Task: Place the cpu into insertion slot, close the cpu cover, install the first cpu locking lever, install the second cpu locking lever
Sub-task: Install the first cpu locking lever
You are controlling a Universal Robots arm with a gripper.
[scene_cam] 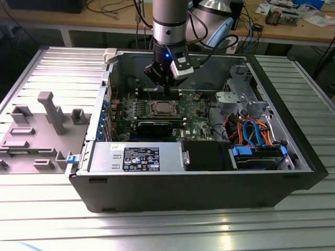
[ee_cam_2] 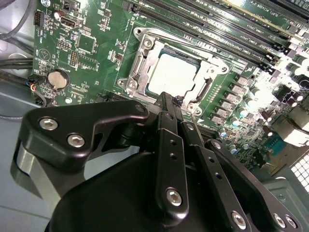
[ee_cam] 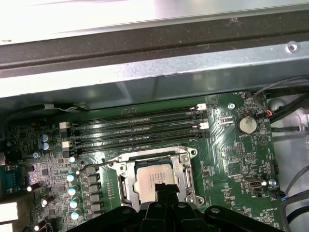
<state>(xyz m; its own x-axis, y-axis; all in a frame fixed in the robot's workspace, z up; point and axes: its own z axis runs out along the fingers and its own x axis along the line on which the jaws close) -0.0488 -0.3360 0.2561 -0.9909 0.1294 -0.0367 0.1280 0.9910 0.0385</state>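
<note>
Item: cpu — small square chip, silvery top facing up.
Location: seated flat in the insertion slot on the green motherboard, inside the open computer case. The case lies on the ribbed table.
Cover: cpu cover appears to lie down around the chip, framing it.
End effector: narrow, fingers pressed together with nothing seen between them. It hovers just over the socket, between the two sets of memory slots.
Lever: a thin locking lever sits just beside the fingertips; I cannot tell whether it is latched.
Orientation: the chip is square and so has no long axis; its edges run parallel to the memory slots. The lever's length seems to follow the socket's side.
Handling (judged): lever work — push on the rod alone, steadily, keeping off the chip and frame.
</note>
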